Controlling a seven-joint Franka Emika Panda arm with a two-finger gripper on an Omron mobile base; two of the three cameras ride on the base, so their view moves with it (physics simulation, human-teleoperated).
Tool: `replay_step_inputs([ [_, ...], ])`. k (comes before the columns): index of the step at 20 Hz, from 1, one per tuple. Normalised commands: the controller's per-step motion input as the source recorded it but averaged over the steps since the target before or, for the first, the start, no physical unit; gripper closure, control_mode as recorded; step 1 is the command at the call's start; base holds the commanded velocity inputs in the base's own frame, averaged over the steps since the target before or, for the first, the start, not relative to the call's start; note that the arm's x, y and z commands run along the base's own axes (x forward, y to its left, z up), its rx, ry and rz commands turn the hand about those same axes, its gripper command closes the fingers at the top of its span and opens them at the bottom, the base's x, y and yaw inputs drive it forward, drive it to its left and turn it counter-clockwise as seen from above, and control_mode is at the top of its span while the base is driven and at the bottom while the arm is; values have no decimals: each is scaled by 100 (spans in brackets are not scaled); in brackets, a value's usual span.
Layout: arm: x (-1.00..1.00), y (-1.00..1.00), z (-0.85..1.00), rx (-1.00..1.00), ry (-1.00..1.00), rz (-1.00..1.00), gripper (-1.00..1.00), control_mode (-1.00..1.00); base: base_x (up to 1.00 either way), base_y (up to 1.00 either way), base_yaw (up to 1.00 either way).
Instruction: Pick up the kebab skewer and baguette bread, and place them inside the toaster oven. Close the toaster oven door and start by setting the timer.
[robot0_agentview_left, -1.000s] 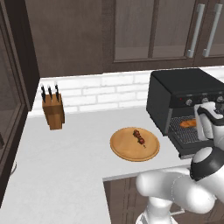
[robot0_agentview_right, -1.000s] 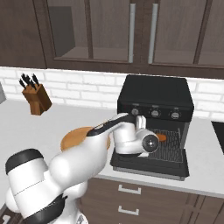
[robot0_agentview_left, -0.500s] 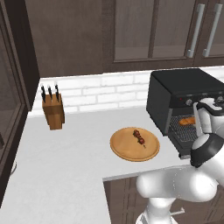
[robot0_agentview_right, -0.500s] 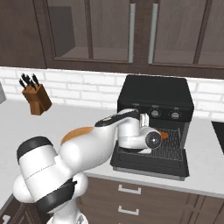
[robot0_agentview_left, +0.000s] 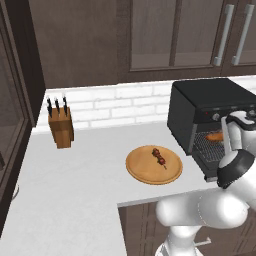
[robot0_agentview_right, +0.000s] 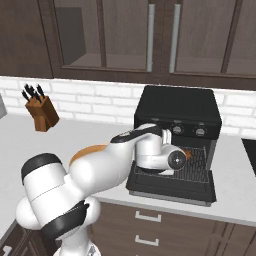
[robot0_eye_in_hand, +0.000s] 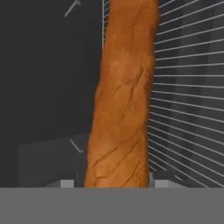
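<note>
While baguette bread (robot0_eye_in_hand: 122, 100) lies on toaster oven (robot0_agentview_left: 200, 107) rack, claw grip unclear.

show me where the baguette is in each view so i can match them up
Left base view: the baguette is at the right, an orange strip inside the open oven, on the rack.
Right base view: a sliver of baguette shows right of centre, just past the arm's wrist, inside the oven.
Hand view: the baguette runs top to bottom through the middle.
Shared landmark: the wire rack.
</note>
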Motion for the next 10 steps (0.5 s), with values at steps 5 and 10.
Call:
replay_step_inputs([
  [5,-1,0,-1,0,-4,0,-100,-100,0,0,0],
  [10,-3,0,0,0,-2,0,-100,-100,0,0,0],
])
